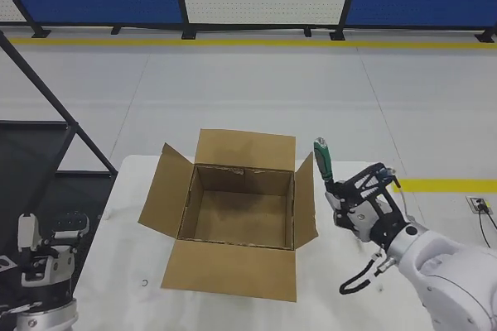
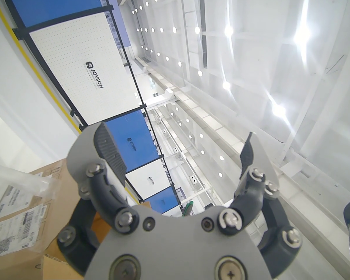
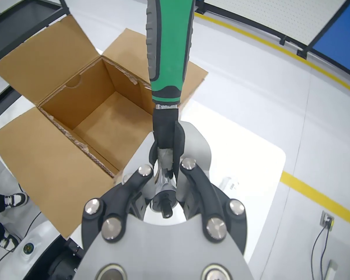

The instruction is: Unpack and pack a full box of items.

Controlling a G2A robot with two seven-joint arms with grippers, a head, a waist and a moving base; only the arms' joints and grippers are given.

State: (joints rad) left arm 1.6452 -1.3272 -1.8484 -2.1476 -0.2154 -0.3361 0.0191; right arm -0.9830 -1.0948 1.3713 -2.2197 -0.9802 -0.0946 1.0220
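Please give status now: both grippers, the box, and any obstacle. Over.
Right gripper shut on wrench, handle up, beside box. Left gripper open, holding nothing. Box flaps open, nothing seen inside. Nothing between wrench and box.

Top view: I look from above the arms, down at a slant on the table [image 1: 132, 273] and into the open box [image 1: 232, 271], at middle range.
Right wrist view: I sit close behind the right gripper [image 3: 165, 135], facing along the green-handled tool [image 3: 169, 39] and down toward that same box and table.
Left wrist view: I sit close behind the left gripper [image 2: 178, 147], tilted upward at ceiling lights [image 2: 229, 30] and partition panels [image 2: 75, 59].
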